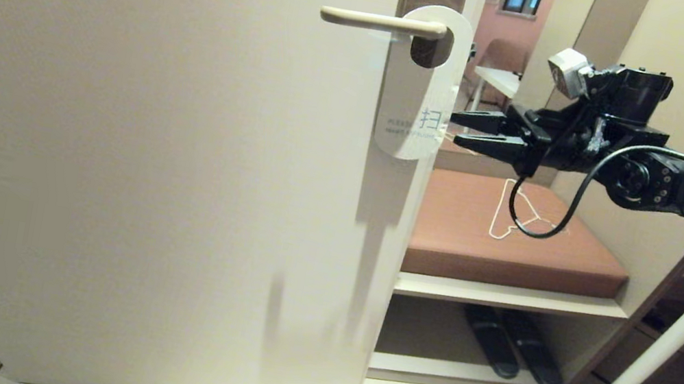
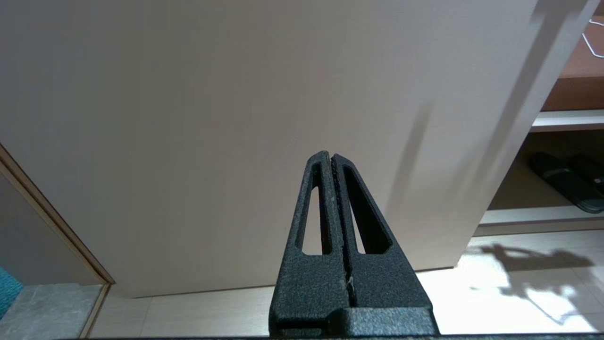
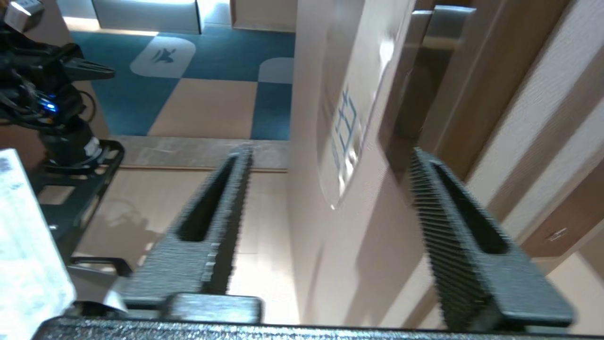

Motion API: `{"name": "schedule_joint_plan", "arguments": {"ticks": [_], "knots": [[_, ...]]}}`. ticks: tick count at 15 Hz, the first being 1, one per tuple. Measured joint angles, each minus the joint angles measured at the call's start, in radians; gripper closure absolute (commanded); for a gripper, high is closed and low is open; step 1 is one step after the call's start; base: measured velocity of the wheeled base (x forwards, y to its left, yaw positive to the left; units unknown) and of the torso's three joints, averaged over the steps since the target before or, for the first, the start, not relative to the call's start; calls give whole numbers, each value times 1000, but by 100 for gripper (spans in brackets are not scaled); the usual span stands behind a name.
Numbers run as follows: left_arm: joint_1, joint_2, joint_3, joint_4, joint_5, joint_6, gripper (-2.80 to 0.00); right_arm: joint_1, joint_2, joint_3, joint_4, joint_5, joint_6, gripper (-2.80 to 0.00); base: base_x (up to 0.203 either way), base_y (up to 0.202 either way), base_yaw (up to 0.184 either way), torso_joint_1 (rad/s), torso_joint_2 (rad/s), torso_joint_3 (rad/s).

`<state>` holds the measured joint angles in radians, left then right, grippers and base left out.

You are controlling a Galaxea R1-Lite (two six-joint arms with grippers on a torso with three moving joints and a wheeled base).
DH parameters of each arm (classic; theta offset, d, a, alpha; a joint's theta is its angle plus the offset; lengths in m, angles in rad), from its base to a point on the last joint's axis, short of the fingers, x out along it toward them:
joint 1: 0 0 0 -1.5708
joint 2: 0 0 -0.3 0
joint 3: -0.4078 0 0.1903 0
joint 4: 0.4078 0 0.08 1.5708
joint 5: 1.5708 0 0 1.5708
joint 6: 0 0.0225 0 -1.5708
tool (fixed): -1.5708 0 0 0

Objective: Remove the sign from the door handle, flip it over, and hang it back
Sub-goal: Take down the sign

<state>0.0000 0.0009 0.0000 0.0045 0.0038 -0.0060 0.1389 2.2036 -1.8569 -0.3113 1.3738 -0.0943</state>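
Note:
The sign [image 1: 415,93] hangs by its oval hole on the cream door handle [image 1: 377,21], white face with blue lettering turned outward. My right gripper [image 1: 457,129] reaches in level from the right and is open. Its fingertips are just beside the sign's right edge, near the lettering, and grip nothing. In the right wrist view the sign [image 3: 351,118] hangs beyond the spread fingers of the right gripper [image 3: 330,152], and its lower end shows between them. My left gripper [image 2: 331,156] is shut and empty, low down and facing the bottom of the door.
The pale door [image 1: 147,152] fills the left, its free edge just beside the sign. Behind it stands a bench with a brown cushion [image 1: 581,260], a white wire hanger [image 1: 515,214] on top and dark slippers [image 1: 511,345] underneath. A white table leg [image 1: 655,356] slants at the right.

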Motion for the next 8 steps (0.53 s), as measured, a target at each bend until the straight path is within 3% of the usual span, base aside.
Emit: {"name": "schedule_joint_plan", "arguments": {"ticks": [8], "knots": [[0, 0, 0, 0, 0, 0, 0, 6, -30, 32, 0, 14, 4, -280, 0, 0, 0, 0, 0, 0]]}}
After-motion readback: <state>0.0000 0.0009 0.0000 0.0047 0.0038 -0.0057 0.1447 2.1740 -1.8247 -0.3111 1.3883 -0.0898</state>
